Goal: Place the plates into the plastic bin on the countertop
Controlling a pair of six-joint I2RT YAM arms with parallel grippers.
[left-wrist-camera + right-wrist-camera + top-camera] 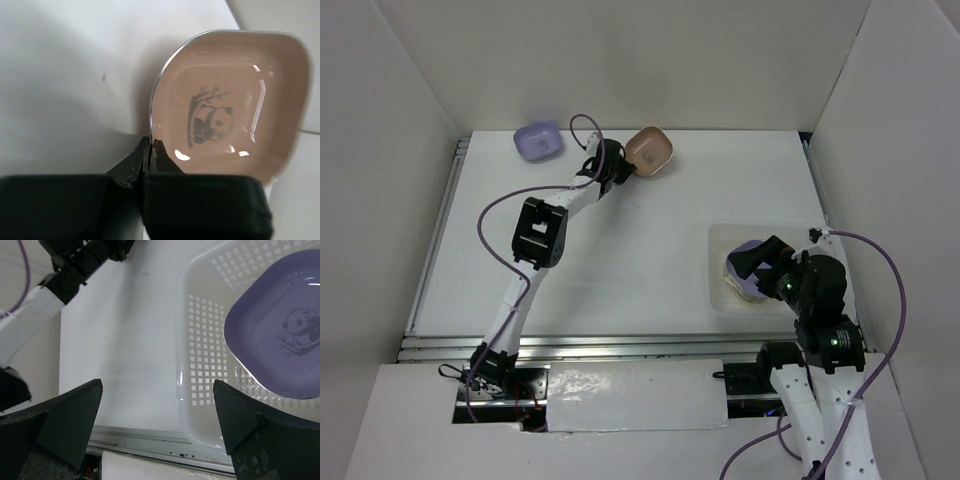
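Note:
A brown plate [235, 100] with a dark panda print lies at the back of the countertop [640, 260]. My left gripper [151, 145] is shut on its near-left rim, one finger inside and one outside. In the top view the same brown plate [650, 150] shows just beyond the left gripper [618, 168]. A purple plate [536, 142] lies at the back left. The plastic bin [717, 240] stands at the right and holds another purple plate [280, 340]. My right gripper [157, 405] hangs open over the left part of the bin [200, 340], holding nothing.
White walls close in the back and both sides. Metal rails [570, 345] run along the near edge and the left side. The left arm [75, 265] stretches diagonally across the left part of the countertop.

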